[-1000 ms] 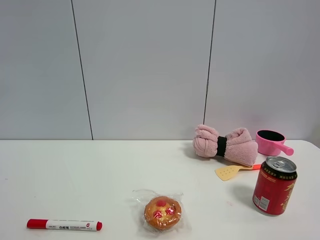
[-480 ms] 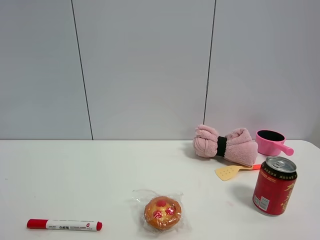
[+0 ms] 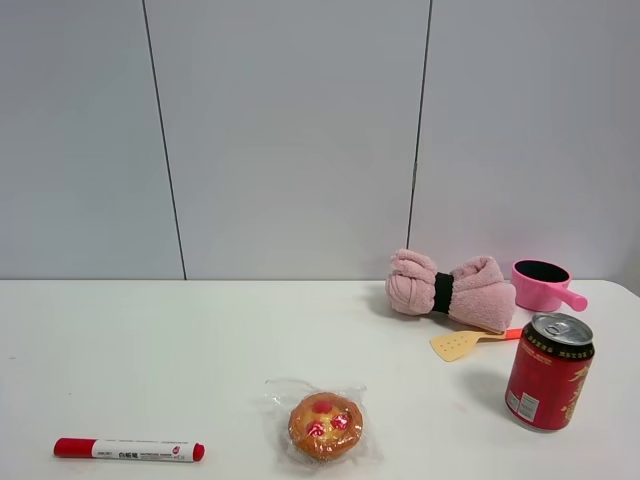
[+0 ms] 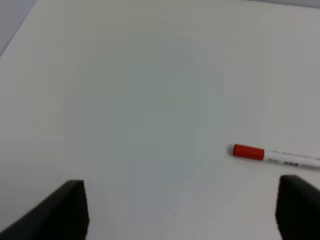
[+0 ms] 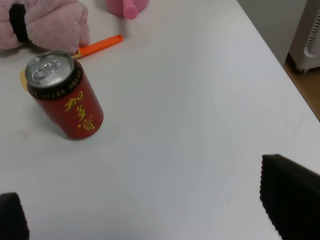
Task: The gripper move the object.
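Right tool [image 5: 145, 220] spread wide, gripping nothing, poised over bare table [image 5: 200, 125]. Just ahead, upright red can [image 5: 63, 94]. Beyond the can, touching an orange-handled spatula [image 5: 97, 46], pink rolled towel [image 5: 45, 22] lying flat, long axis crosswise to the tool. Left tool [image 4: 180, 212] likewise spread, empty, red marker [image 4: 275, 155] ahead.
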{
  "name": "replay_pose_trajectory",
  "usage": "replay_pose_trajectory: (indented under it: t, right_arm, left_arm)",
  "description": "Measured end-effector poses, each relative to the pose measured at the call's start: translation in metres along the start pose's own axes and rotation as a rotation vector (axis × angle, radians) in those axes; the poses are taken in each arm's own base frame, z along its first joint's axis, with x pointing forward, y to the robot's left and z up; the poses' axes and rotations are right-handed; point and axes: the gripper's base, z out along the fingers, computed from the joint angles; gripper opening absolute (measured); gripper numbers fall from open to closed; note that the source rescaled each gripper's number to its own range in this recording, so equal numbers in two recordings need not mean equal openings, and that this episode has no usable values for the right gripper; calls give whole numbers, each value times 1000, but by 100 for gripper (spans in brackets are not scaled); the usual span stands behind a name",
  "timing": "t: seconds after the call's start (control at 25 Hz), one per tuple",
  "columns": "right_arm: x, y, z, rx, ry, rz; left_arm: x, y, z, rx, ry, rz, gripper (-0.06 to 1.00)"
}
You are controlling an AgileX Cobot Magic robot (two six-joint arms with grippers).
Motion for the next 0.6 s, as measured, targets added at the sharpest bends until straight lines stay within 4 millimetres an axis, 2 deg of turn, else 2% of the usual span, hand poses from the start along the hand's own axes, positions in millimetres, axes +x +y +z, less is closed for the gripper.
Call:
replay_pose_trajectory:
  t: [0.6]
  right_arm:
    - [0,0,0,0,0,0]
  left_arm:
    - [1,0,-2,0,-17,4,67]
